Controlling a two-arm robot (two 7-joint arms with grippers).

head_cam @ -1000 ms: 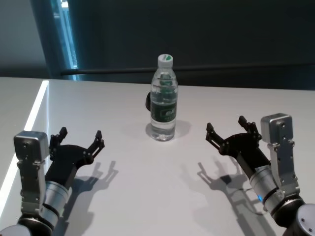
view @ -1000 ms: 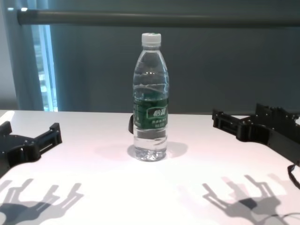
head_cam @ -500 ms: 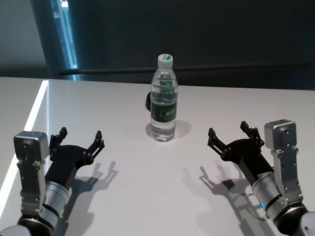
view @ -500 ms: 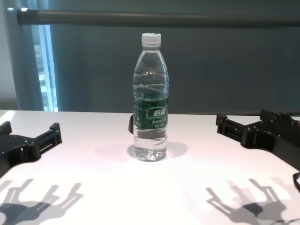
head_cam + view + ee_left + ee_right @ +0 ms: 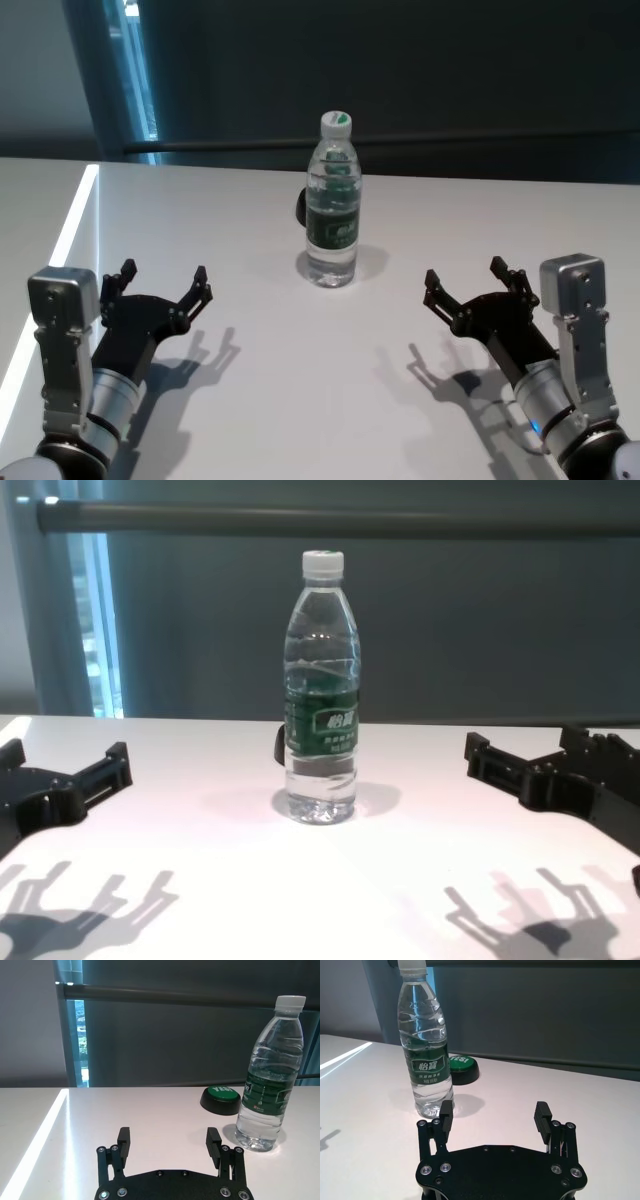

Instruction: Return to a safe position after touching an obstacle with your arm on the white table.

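The water bottle [image 5: 331,200] stands upright near the middle of the white table [image 5: 250,400], its white cap on and its green label facing the robot. Just behind it, on the side away from the robot, sits a low black button with a green top [image 5: 461,1068].

The right gripper [image 5: 472,283] hovers low over the table, to the right of the bottle and nearer the robot, well apart from it. Its jaws are spread wide and hold nothing. The left gripper [image 5: 163,282] hangs on the other side of the bottle, likewise nearer the robot and well apart, jaws wide and empty; this arm looks parked.

Judging by this layout, the contact is over and the right arm is in the retreat. To finish well, it should draw straight back along its own line toward the robot's body, away from the bottle, with no sideways sweep that could clip the label or tip the bottle. Keeping the fingertips off the tabletop and the jaws unchanged avoids fresh contact. The arm should settle in a pose that mirrors the left one.
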